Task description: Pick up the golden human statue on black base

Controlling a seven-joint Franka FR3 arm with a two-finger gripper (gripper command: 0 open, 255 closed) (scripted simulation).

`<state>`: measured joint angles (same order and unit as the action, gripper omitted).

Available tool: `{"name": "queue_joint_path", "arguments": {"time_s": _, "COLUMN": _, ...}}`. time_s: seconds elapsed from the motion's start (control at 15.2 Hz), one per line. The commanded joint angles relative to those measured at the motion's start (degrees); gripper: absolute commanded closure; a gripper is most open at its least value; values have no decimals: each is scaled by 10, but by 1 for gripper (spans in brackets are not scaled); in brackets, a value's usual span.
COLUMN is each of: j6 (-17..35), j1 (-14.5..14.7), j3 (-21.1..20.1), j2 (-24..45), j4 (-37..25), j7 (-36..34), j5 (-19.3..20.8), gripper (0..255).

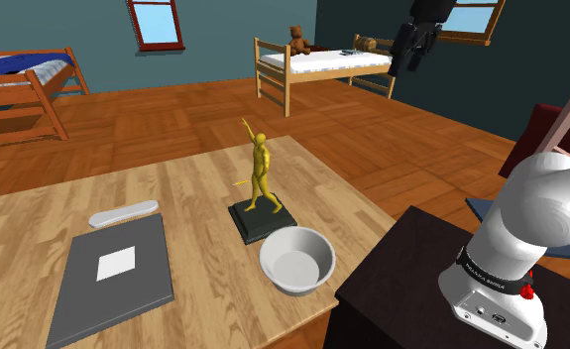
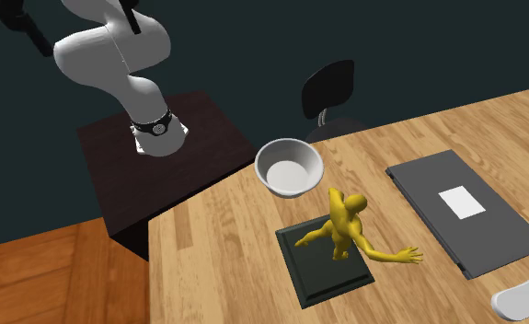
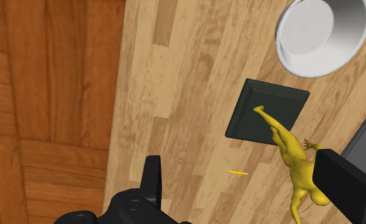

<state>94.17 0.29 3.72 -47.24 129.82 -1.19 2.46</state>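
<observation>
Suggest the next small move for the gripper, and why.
Probably lower the gripper toward the golden statue while centring it: the fingers stand open, well above the table, and in the wrist view the figure sits off toward one finger, not between them. It stands upright on its black base, untouched.

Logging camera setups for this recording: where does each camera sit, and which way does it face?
Shoulder view: beside the stand, looking down across the table at the statue and bowl, beds beyond; white arm lower right, end effector up top.
Second exterior view: above the table's far side, facing back toward the stand; arm at upper left.
Wrist view: on the hand, looking down at the table edge; two black fingers, apart.
All three share the statue and bowl.
</observation>
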Motion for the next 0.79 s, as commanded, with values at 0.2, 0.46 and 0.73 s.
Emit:
{"name": "queue_joint_path", "arguments": {"time_s": 0.2, "j6": 54, "j1": 5, "j3": -29, "j2": 20, "j4": 25, "j7": -33, "j5": -8, "gripper": 0}}
{"name": "queue_joint_path", "arguments": {"time_s": 0.46, "j6": 125, "j1": 10, "j3": -67, "j2": 60, "j4": 46, "j7": -78, "j5": -16, "gripper": 0}}
{"name": "queue_joint_path", "arguments": {"time_s": 0.73, "j6": 195, "j1": 11, "j3": -106, "j2": 112, "j4": 53, "j7": -125, "j5": -16, "gripper": 0}}
